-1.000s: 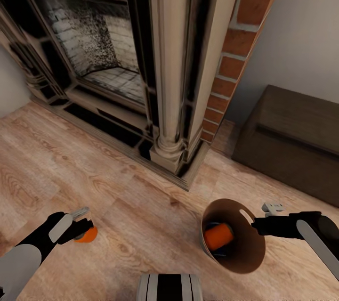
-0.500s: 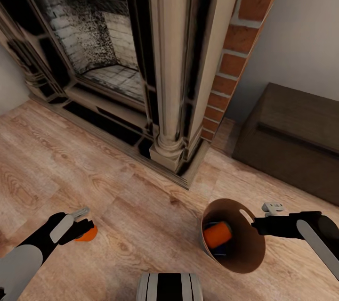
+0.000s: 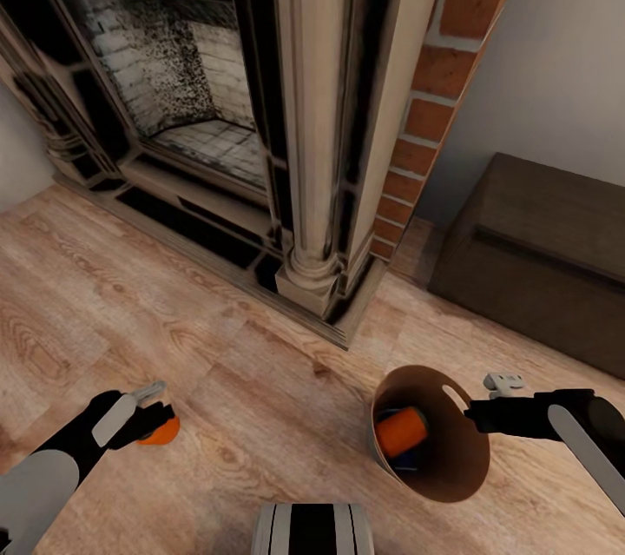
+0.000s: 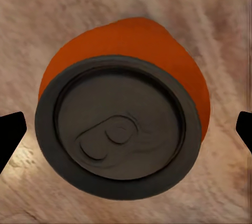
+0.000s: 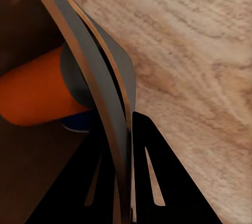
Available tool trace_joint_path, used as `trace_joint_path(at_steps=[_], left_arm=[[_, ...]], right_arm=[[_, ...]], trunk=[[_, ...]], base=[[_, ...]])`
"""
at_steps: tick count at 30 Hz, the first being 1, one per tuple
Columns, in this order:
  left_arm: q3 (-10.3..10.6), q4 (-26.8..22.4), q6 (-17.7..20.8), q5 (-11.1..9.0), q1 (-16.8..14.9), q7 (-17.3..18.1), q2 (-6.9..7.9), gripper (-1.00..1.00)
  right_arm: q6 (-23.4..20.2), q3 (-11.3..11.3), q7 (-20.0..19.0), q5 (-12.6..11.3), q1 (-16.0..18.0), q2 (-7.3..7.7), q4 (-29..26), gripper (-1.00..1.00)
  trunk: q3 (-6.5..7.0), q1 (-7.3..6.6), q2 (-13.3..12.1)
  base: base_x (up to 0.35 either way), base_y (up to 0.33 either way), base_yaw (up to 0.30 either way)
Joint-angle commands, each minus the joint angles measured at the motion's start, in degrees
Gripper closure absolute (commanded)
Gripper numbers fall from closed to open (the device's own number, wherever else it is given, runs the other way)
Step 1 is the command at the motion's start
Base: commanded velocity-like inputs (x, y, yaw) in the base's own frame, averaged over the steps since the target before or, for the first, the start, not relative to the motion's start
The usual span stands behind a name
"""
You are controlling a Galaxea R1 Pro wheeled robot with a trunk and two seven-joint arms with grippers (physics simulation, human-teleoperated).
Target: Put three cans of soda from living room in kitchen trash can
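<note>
An orange soda can (image 3: 162, 432) stands upright on the wood-plank floor, dark top (image 4: 118, 129) facing the left wrist camera. My left gripper (image 3: 148, 412) hovers over it, open, with a fingertip (image 4: 10, 135) on either side and neither touching it. The tapered trash can (image 3: 456, 461), copper-brown inside, sits tilted at the lower right. It holds another orange can (image 3: 402, 434) lying on a blue can (image 3: 411, 458). My right gripper (image 3: 475, 414) is shut on the bin's rim. In the right wrist view its fingers (image 5: 149, 145) pinch the thin wall (image 5: 97, 71), with the orange can (image 5: 37, 95) and the blue can (image 5: 79, 121) behind it.
The carved fireplace surround (image 3: 325, 190) with its red-brick side (image 3: 434, 103) rises straight ahead. A long dark low cabinet (image 3: 538, 260) stands against the wall at the right. Wood-plank floor (image 3: 260, 381) lies open between my arms.
The head view has shifted very slightly. Both grippers, the cans and the bin stay where they were.
</note>
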State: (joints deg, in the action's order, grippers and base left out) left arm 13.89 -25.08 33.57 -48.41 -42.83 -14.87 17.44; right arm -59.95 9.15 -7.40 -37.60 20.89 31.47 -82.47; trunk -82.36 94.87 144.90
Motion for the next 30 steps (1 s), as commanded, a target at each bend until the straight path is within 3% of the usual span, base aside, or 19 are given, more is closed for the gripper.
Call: trace_joint_path(at_steps=[1,5,6,15,30], left_arm=[[0.0,0.0,0.0,0.0,-0.1,0.0,-0.01,-1.0],[-0.1,0.0,0.0,0.0,-0.3,0.0,0.05,-1.0],[-0.1,-0.1,0.0,0.0,-0.3,0.0,0.07,1.0],[-0.2,-0.1,0.2,-0.2,-0.3,0.1,-0.01,1.0],[-0.2,-3.7,0.0,-0.4,0.4,0.3,-0.39,1.0]], right_arm=[[-0.1,0.0,-0.2,-1.9,0.0,0.0,0.0,1.0],[-0.1,-0.1,-0.2,-1.9,-0.1,0.0,0.0,1.0],[-0.1,-0.1,-0.2,-1.9,-0.1,0.0,-0.1,1.0],[-0.1,-0.3,-0.2,-1.9,-0.1,0.0,-0.1,1.0],[-0.1,-0.5,-0.2,-1.8,0.6,0.0,0.7,1.0]], trunk=[[0.0,0.0,0.0],[0.0,0.0,0.0],[0.0,0.0,0.0],[0.0,0.0,0.0],[3.33,-0.39,-0.2]], base=[[0.0,0.0,0.0],[0.0,0.0,0.0],[0.0,0.0,0.0],[0.0,0.0,0.0],[0.0,0.0,0.0]])
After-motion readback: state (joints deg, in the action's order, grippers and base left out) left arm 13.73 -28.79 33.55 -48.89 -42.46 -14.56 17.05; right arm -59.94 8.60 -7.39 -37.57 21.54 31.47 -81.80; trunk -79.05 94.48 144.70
